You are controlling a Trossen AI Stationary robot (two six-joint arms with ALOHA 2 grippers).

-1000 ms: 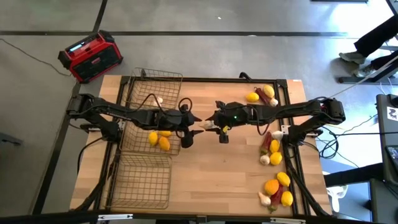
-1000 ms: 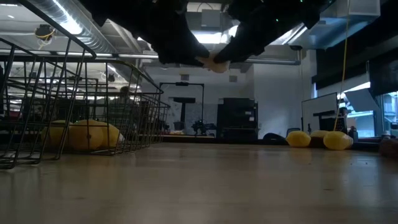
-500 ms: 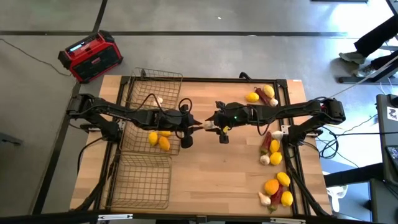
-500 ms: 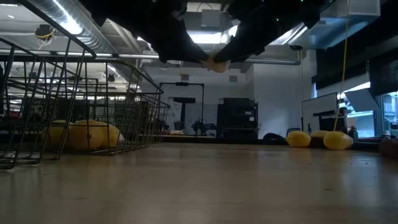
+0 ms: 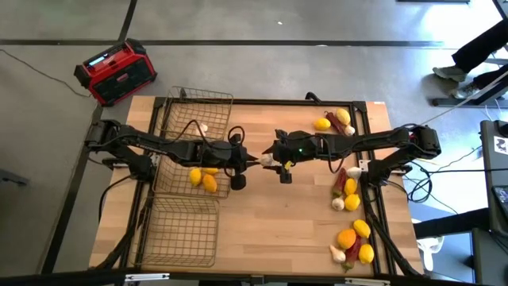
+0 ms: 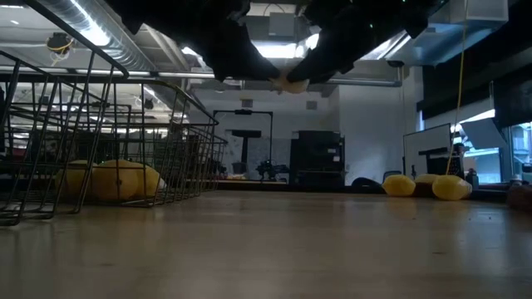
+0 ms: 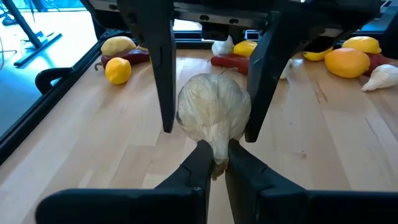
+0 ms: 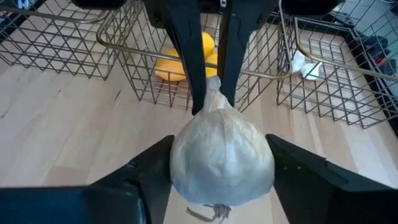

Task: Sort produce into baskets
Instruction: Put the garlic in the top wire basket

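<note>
Whitish garlic (image 5: 267, 160) hangs mid-frame in the high view, above the wood table (image 5: 278, 230), caught btw both grippers. We see the L gripper (image 7: 213, 163) pinched shut on its stem end in the L wrist view; the R gripper (image 8: 211, 163) has its fingers (image 8: 147, 167) spread either side of the bulb, looking loose w/ a thin gap in the L wrist view, though we can't be sure contact is broken. In the low view the bulb (image 6: 289, 83) sits high at top centre, well clear of the tabletop. Three wire baskets run down the left side of the high view: the top one (image 5: 208, 97) w/ one white item (image 5: 203, 127), the middle (image 5: 176, 179) w/ lemons (image 5: 202, 179), the bottom one (image 5: 184, 253) nearest the frame's lower edge. Rest of the produce lies along the right edge: lemons and garlic at upper right (image 5: 333, 122), chili, lemon and garlic mid right (image 5: 344, 189), an orange, lemons and garlic at lower right (image 5: 354, 241). A red-and-black box (image 5: 115, 72) sits on the floor at upper left.
</note>
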